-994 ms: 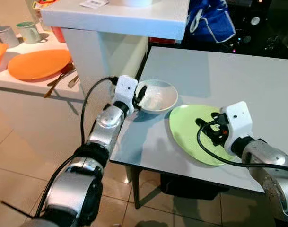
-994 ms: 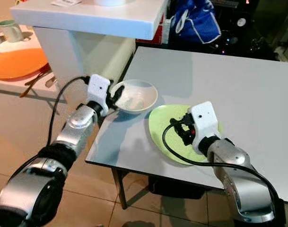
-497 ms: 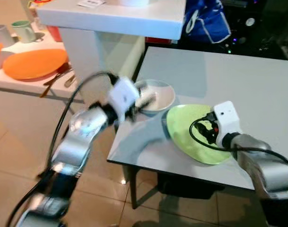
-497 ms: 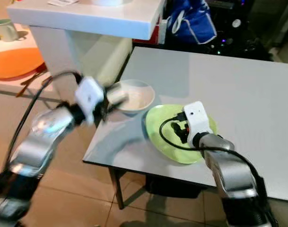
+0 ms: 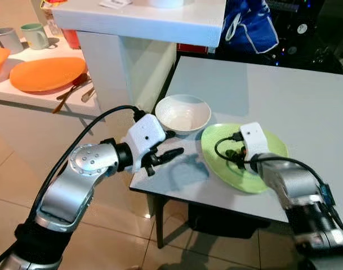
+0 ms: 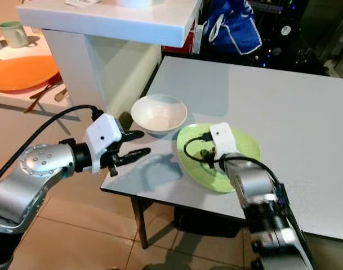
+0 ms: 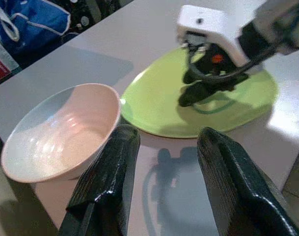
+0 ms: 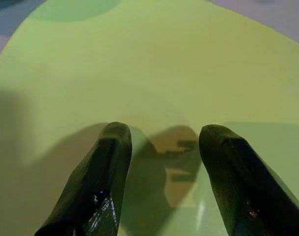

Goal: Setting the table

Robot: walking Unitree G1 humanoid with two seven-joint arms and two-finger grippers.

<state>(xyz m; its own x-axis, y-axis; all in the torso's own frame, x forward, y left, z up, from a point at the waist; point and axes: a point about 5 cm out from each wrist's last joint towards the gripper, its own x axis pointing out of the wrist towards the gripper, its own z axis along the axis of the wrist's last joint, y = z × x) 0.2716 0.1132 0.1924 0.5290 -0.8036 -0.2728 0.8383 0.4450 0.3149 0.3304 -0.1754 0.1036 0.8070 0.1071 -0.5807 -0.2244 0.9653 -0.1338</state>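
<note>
A white bowl [image 5: 182, 112] stands upright on the grey table [image 5: 306, 95] near its left edge. Just right of it lies a light green plate [image 5: 261, 169]. My left gripper [image 5: 170, 144] hovers open and empty over the table's front left corner, a little short of the bowl [image 7: 61, 132]. My right gripper [image 5: 234, 158] is open low over the middle of the green plate [image 8: 154, 59], its fingers [image 8: 105, 167] casting a shadow on it, with nothing between them.
A white counter [image 5: 143, 19] rises behind the table's left side. Further left, a low shelf holds an orange plate [image 5: 47, 73], cutlery [image 5: 75, 90] and two mugs [image 5: 35, 35]. A blue bag [image 5: 250, 25] sits beyond the table. Tiled floor lies below.
My left gripper has come away from the bowl's rim and drawn back toward the table's front left corner. The right gripper has shifted slightly further in over the plate. The bowl stays put.
</note>
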